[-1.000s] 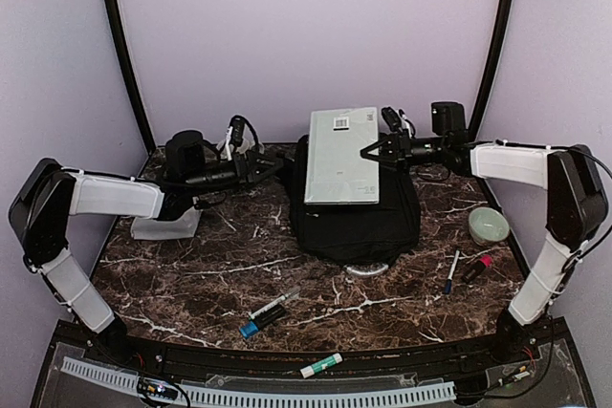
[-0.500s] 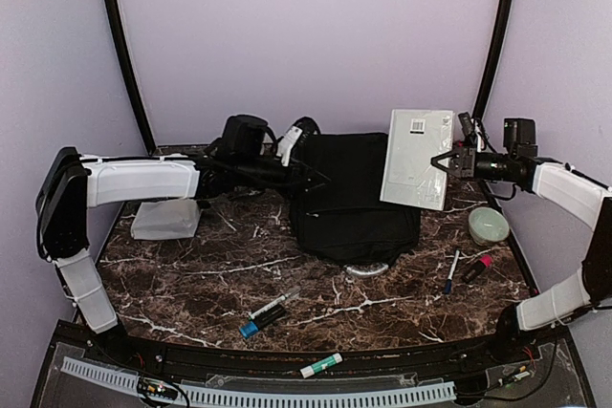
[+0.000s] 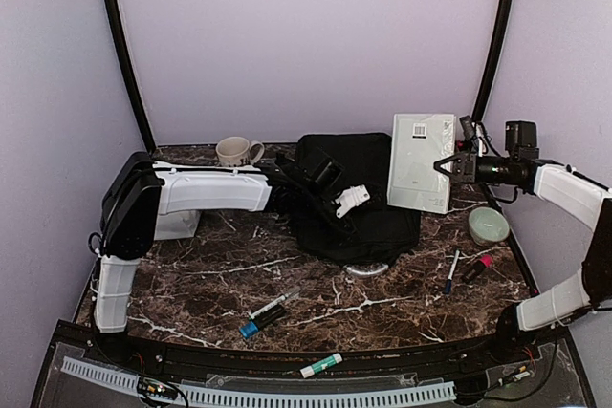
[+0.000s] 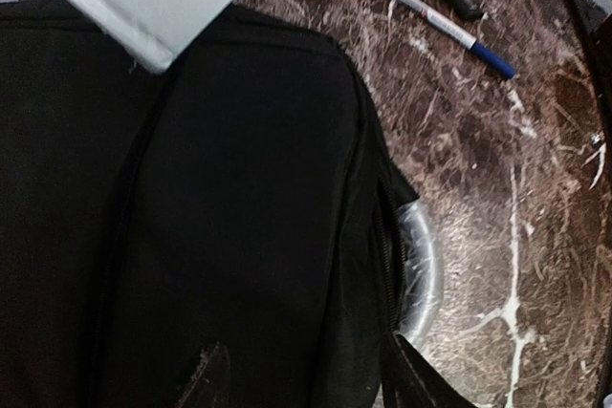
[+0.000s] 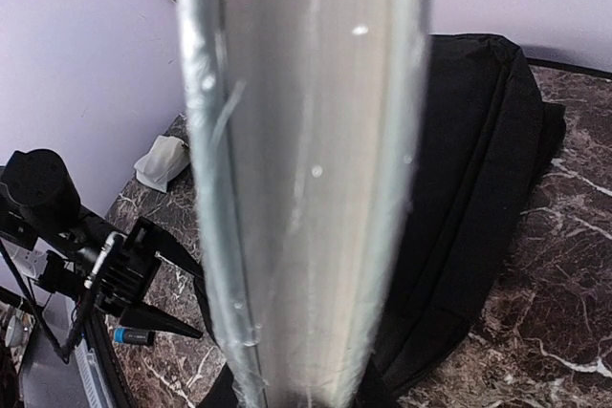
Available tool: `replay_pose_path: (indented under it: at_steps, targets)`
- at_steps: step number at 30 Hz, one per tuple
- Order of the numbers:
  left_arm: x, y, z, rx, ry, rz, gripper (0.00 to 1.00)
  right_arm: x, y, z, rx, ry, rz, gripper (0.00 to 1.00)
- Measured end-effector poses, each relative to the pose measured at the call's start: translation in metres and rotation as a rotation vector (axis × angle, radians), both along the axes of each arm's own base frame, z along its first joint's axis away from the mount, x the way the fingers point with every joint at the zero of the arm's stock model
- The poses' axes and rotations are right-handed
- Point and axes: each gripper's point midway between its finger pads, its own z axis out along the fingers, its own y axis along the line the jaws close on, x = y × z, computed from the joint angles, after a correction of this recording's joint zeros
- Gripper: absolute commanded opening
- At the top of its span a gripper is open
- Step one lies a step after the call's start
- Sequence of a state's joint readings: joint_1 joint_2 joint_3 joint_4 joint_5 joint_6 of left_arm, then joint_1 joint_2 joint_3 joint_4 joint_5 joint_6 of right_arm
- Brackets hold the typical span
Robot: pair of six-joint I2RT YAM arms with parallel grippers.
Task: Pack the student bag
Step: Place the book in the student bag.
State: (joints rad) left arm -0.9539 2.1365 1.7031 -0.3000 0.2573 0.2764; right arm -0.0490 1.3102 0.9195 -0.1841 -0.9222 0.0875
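Now: bag [image 3: 368, 212] looks closed and nothing packed; judged step = left arm getting it open for the book [image 3: 421, 161].
Bag: black, lying flat, centre of the top view toward the back wall; grey loop [image 3: 366, 269] on its near edge.
Left gripper [image 4: 306, 381]: over the bag, fingers apart, nothing between them; touching fabric or not, can't tell.
Right gripper [image 3: 446, 164]: clamped on the book's right edge, book upright in the air, upper right of the top view, beside the bag's right corner.
Zip: seam [image 4: 384, 236] next to the loop in the left wrist view reads as a zip; pull not visible.
Do it well: probably find the pull first, pinch only that or a thin fold beside the seam, run along the seam line, not across it.
Also: lift the flap wide enough that the book goes in edge first; keep the book parked off to the right until the mouth gapes.
Risk: soft bag may slide or bunch under a one-sided pull; book held by one edge may swing.
Loose: pen [image 3: 450, 273] and highlighter [image 3: 476, 268] lower right, markers [image 3: 272, 311] lower centre, bowl [image 3: 488, 225] right, mug [image 3: 235, 151] upper left.
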Motion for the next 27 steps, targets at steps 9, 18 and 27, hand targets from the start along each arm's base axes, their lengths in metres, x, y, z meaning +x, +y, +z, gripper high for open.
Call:
replay_pose_path:
  at_steps: [9, 18, 27]
  targets:
    - [-0.006, 0.006, -0.038, 0.129, -0.038, -0.044, 0.57, -0.001, 0.0, -0.003, 0.001, 0.006, 0.0, 0.0]
    - [0.0, 0.002, -0.05, 0.155, -0.079, -0.061, 0.39, -0.001, 0.0, -0.003, 0.002, 0.005, 0.001, 0.0]
    - [0.014, -0.003, -0.043, 0.162, -0.157, -0.034, 0.0, -0.001, -0.002, -0.003, 0.002, 0.011, -0.004, 0.0]
